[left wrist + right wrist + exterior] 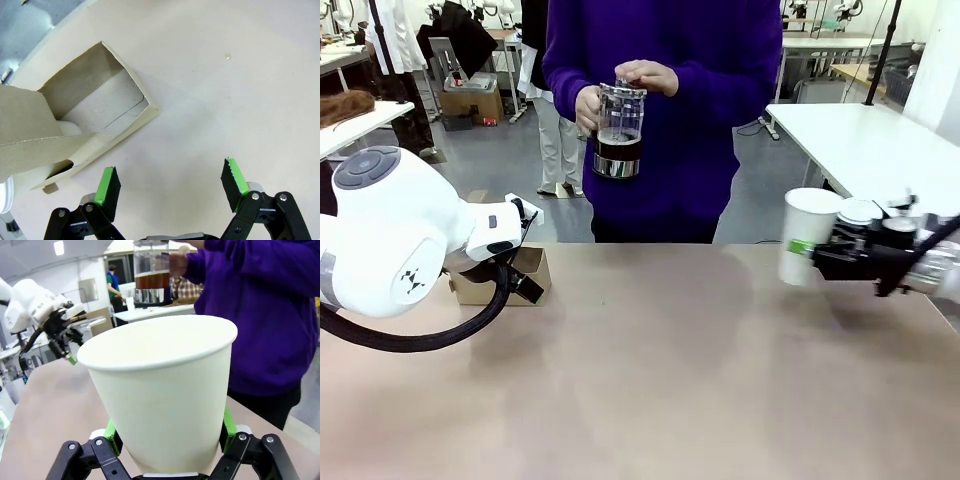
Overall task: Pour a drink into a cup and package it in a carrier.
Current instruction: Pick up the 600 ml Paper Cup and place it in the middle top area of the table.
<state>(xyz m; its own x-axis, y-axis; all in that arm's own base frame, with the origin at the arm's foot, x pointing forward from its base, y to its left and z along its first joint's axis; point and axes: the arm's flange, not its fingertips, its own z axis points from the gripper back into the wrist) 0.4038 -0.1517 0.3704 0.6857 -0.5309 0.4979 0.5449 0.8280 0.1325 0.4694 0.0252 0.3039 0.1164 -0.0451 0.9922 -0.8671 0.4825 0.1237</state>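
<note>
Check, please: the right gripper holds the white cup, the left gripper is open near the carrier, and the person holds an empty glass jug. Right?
Not quite. The jug is not empty: the front view shows dark drink in its lower part. The rest is right: right gripper on the cup, left gripper open near the carrier.

Drink (618,148): dark, in glass jug (620,108), aloft far side. Cup (810,222): white, upright, open-topped, in right claw (806,250). Carrier (527,272): brown cardboard, table (670,380) left.

Grey floor (505,175), white tables (860,140) behind, ceiling light (59,247).
</note>
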